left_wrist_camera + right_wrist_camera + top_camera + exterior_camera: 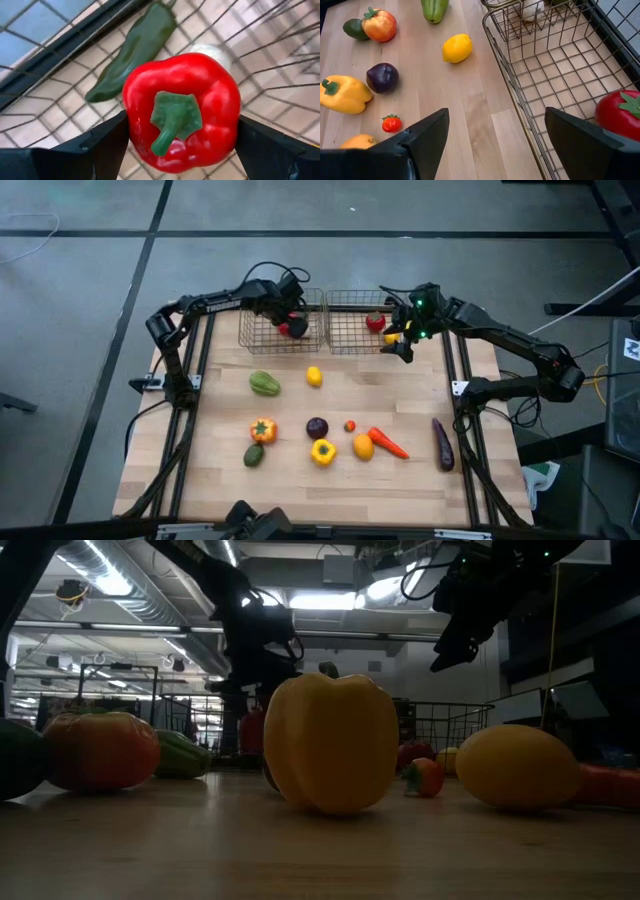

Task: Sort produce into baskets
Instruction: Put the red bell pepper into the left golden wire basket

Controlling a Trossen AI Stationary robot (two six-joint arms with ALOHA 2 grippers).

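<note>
Hiding a pale bulb behind it, the glossy red pepper (181, 111) sits gripped in the left end effector (180, 145) over the left wire basket (256, 330); the right end effector (495, 137) gapes empty by the right basket (555, 65).

- The pale round piece (212, 54) in the left basket (258, 330) sits mostly behind the red pepper (182, 110); I cannot tell what it is.
- From table height, the big yellow pepper (330, 745) covers whatever lies behind it.
- The red tomato (620, 114) in the right basket (555, 70) runs off the wrist picture's edge.
- The orange piece (357, 142) beside the right gripper's finger is half cut off.
</note>
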